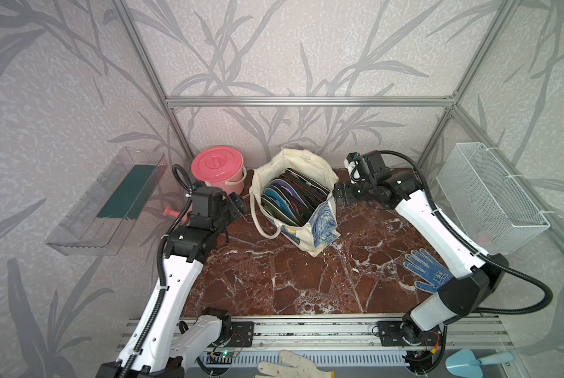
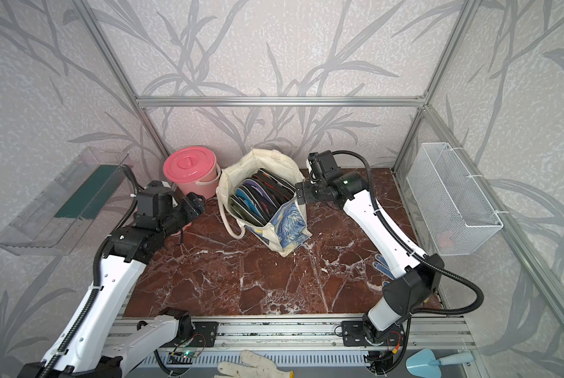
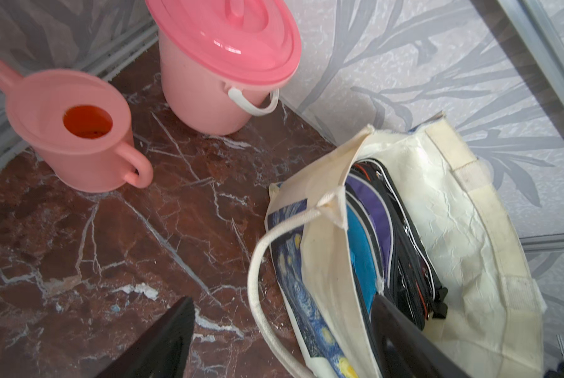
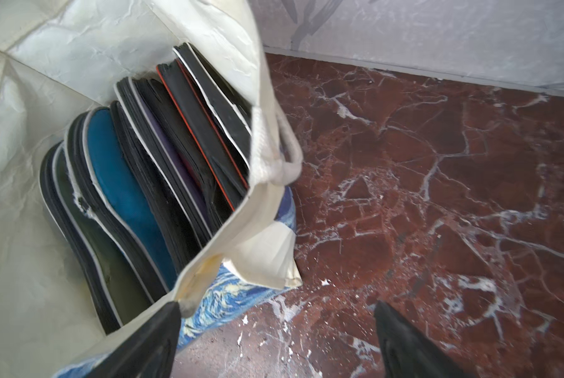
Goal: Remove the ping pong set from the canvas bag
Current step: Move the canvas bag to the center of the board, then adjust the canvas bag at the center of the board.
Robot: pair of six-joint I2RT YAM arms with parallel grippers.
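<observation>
Left gripper point(image 3: 284, 297) stands with its jaws wide apart and nothing between them. In the left wrist view one finger point(image 3: 163, 340) hangs over the marble table top point(image 1: 274, 278), and the other shows in front of the rim of the canvas bag point(image 1: 323, 225). Right gripper point(image 4: 277, 303) is likewise spread and carries no load. One of its fingertips point(image 4: 166, 324) sits at a top corner of the bag rim, apparently touching it, and the other is over bare table.

In both top views the bag stands upright toward the back middle of the table, mouth open, between the two grippers. The ping pong set point(image 1: 290, 196) is inside it: flat cases on edge, packed side by side, in teal, purple, dark olive and black with a red edge. One white rope handle point(image 1: 261, 225) droops onto the table on the left arm's side.

A pink lidded bucket point(image 1: 217, 167) stands just beside the bag. A pink watering can point(image 3: 74, 131) stands near the bucket. A blue-dotted glove point(image 1: 428, 271) lies under the right arm.
</observation>
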